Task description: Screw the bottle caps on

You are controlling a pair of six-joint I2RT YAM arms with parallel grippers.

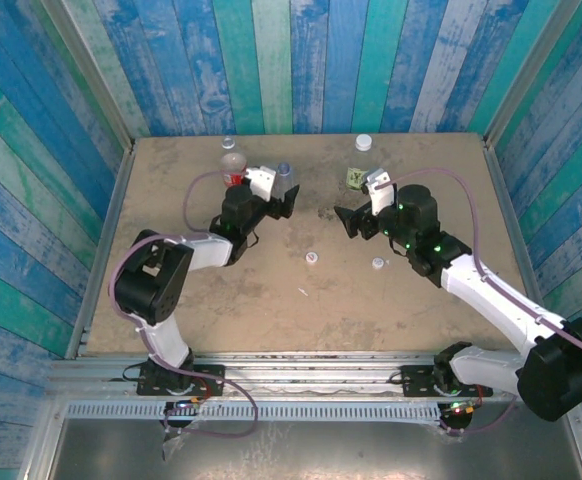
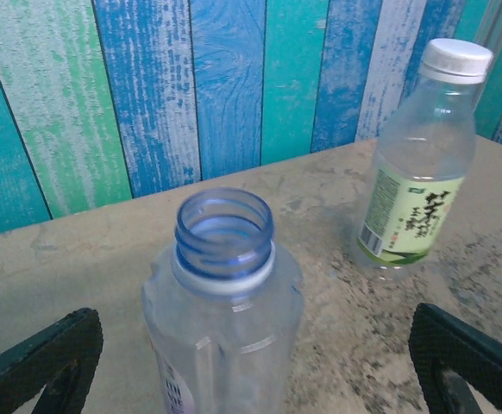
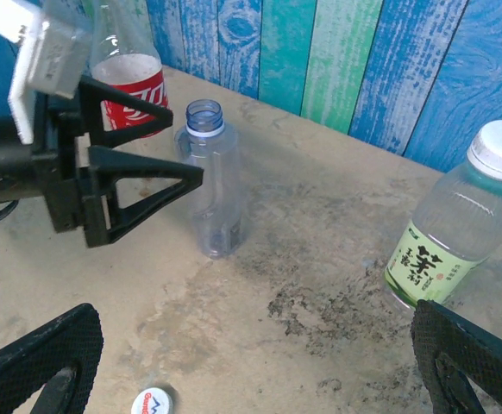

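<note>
Bracing the uncapped bottle (image 2: 221, 293): left gripper (image 3: 188, 141) spread either side, seemingly not touching; right gripper (image 1: 343, 222) open, empty. Next, clamp left, fetch a near cap (image 3: 153, 402).

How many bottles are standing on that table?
3. The red-labelled bottle stands back left; the unlabelled bluish bottle, uncapped, stands beside it, in front of the left arm's open fingers; the green-labelled bottle, capped, stands back right. None seems hidden.

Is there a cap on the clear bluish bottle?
No, the bluish bottle has a bare, open threaded neck in the left wrist view.
</note>
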